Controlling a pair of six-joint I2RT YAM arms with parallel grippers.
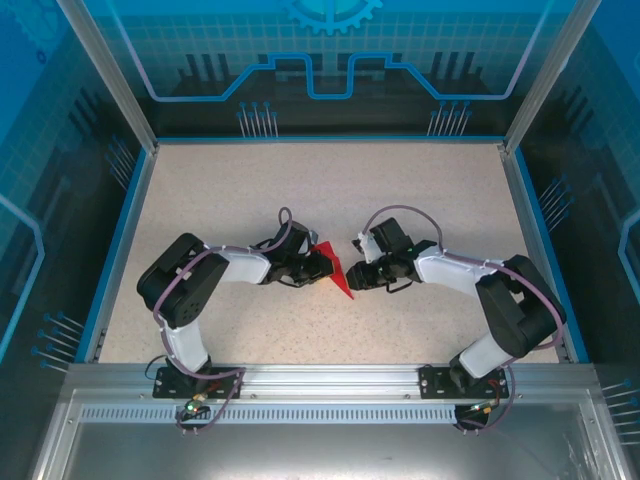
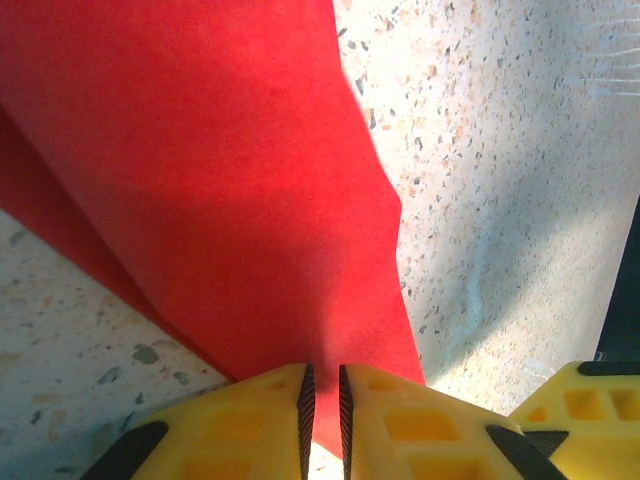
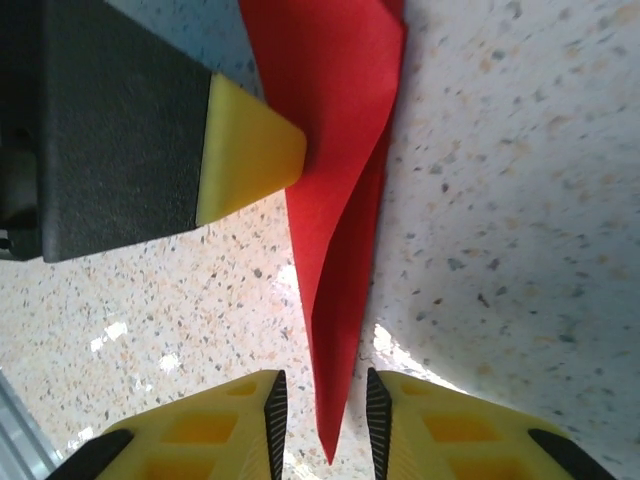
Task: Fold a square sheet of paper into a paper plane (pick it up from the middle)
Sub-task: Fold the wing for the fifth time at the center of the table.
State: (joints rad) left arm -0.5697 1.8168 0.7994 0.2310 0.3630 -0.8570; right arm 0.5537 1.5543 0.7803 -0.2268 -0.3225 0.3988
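Under the slightly open left gripper (image 2: 323,388): the paper plane (image 2: 230,200), bright red, matte, folded to a long pointed wedge (layered edges showing), at the middle of the table (image 1: 430,200). Tip straddled by the spread right gripper (image 3: 325,388), clear of both fingers.

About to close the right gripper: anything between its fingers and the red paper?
Nothing visible does. The paper plane's tip lies between the open right gripper's fingers, over bare table. The left gripper is over it, not pinching, farther along, outside that gap.
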